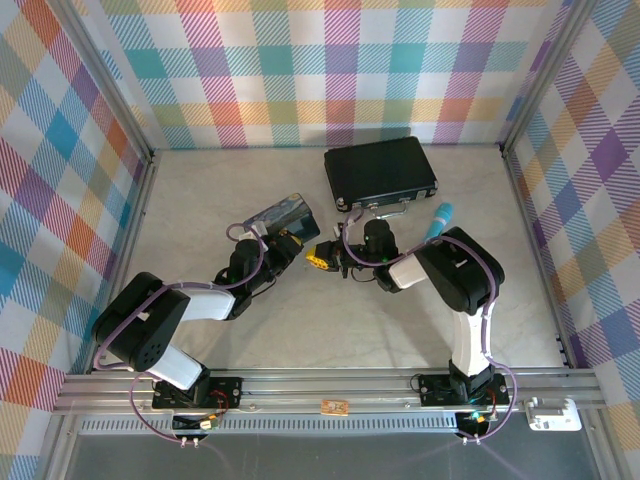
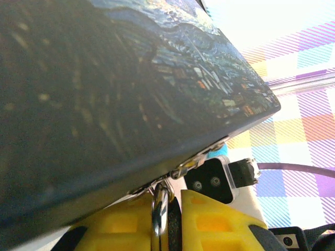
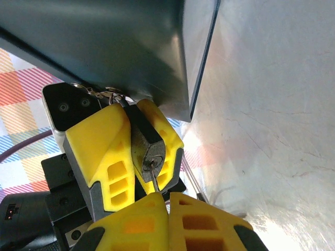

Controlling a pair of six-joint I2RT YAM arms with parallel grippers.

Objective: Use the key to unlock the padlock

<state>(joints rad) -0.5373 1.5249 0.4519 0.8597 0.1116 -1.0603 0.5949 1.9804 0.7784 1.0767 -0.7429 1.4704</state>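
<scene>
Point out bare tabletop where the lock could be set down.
Bare white tabletop lies left of the blue painted tin, right of the right arm, and near-centre before the metal rail. Crowded: below the black briefcase, where left gripper and right gripper meet at the small dark padlock.

From the top cam, the briefcase (image 1: 380, 170) sits upper middle of the frame at the back of the table (image 1: 500, 300). The marker (image 1: 440, 215) is just below its right corner, and the tin (image 1: 285, 215) is lower left of it, near but apart. On the right wrist cam, the padlock (image 3: 149, 149) is centre frame, pinched between the fingers of the left gripper (image 3: 142, 144) right under the tin's edge. The key (image 3: 155, 180) pokes up into its near face from the right gripper (image 3: 167, 201) at the bottom edge. On the left wrist cam, the tin fills the upper left and the padlock's shackle stands up to its lower edge at bottom centre.
</scene>
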